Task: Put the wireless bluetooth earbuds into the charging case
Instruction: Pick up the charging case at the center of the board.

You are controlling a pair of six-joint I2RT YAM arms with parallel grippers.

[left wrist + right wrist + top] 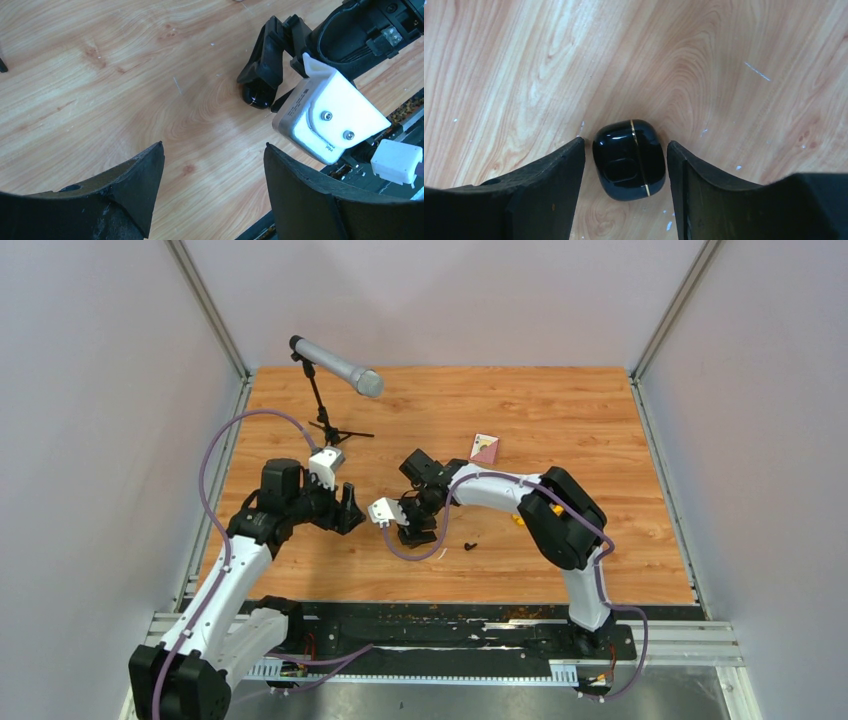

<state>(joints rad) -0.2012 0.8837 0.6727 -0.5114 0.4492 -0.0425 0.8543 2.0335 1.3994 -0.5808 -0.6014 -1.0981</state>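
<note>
The charging case (pixel 629 159) is glossy black with a thin gold seam, and its lid is shut. It lies on the wooden table between the fingers of my right gripper (pixel 625 142), which is open, with a narrow gap on each side. The case also shows in the left wrist view (pixel 256 97) under the right gripper (pixel 262 92). In the top view the right gripper (pixel 417 531) is at mid-table. My left gripper (pixel 350 512) is open and empty just left of it, well above bare wood (pixel 214 145). A tiny black earbud (pixel 470 545) lies right of the right gripper. No white earbuds show.
A grey microphone (pixel 337 365) on a black stand is at the back left. A small pink and white card (pixel 485 448) lies at back centre. A small yellow item (pixel 519 520) lies by the right arm. The right wrist's white camera mount (pixel 330 115) is close to my left fingers.
</note>
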